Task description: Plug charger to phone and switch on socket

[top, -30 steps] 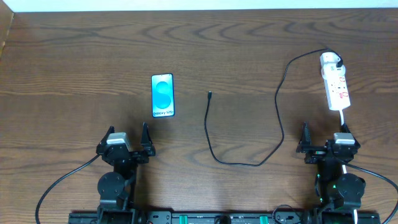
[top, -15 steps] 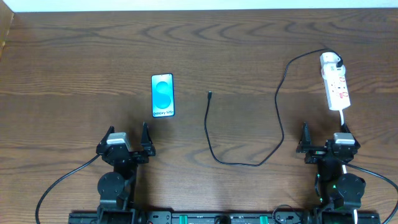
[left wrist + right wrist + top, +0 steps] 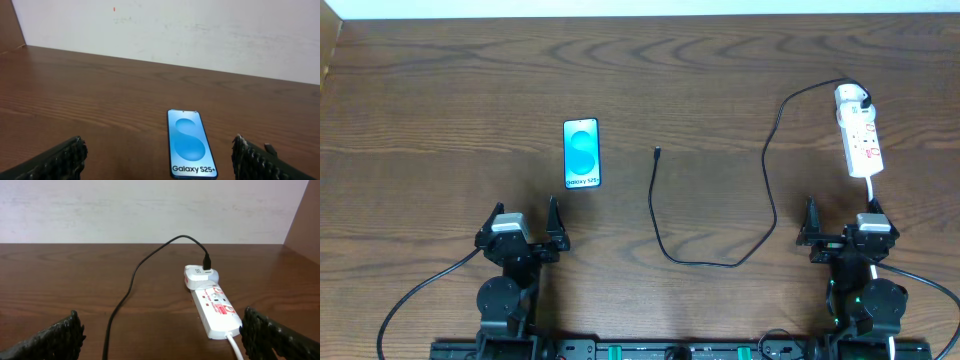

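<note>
At the near left of the dark brown wooden bench (image 3: 440,90), the left gripper (image 3: 527,208) rests with jaws spread wide, holding nothing. Beyond it the slim rectangular phone with a light blue screen (image 3: 581,153) lies face up. To its right, apart from it, the tiny black connector (image 3: 658,152) ends the long thin black charger cable (image 3: 652,195), which loops rightward to a white plug (image 3: 850,97) seated in the white elongated power strip (image 3: 859,140). The right gripper (image 3: 841,210), nearer than the strip, has its jaws wide apart and empty.

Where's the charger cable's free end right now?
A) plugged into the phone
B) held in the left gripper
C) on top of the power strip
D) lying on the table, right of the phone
D: the connector lies on the table, apart from the phone.
</note>
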Controlling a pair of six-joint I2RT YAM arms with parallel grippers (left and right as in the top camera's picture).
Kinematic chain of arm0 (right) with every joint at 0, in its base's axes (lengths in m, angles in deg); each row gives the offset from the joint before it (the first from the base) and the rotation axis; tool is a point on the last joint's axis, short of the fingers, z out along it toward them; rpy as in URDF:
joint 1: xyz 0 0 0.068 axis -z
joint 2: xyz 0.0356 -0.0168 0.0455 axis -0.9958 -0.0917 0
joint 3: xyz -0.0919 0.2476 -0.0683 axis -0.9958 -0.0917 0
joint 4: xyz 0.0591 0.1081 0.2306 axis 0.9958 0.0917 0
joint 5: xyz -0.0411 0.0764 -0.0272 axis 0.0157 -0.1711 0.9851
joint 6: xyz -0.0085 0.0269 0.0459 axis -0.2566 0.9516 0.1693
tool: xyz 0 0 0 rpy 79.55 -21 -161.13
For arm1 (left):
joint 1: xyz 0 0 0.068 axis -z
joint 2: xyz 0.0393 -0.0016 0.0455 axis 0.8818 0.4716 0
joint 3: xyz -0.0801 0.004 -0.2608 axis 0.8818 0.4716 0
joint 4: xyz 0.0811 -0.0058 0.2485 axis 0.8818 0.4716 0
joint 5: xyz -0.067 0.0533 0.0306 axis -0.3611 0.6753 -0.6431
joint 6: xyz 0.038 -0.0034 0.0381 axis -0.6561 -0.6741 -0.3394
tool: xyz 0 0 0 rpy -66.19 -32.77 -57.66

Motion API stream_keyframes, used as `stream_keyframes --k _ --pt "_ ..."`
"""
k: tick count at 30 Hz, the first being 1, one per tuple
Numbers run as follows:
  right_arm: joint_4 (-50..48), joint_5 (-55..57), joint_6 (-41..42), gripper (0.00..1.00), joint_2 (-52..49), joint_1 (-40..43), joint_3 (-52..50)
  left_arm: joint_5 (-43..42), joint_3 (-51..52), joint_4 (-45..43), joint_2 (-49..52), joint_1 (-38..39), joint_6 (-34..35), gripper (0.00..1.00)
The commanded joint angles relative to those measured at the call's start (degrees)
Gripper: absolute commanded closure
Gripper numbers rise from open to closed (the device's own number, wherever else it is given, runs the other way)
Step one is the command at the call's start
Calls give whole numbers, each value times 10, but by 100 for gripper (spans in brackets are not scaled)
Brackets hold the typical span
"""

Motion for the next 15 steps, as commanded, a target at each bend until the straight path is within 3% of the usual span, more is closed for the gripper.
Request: stream_keyframes --k 1,15 --pt "1 3 -4 1 2 -5 -2 4 8 27 2 -3 -5 6" --pt "1 2 -4 1 2 -5 -2 4 8 25 2 -3 6 6"
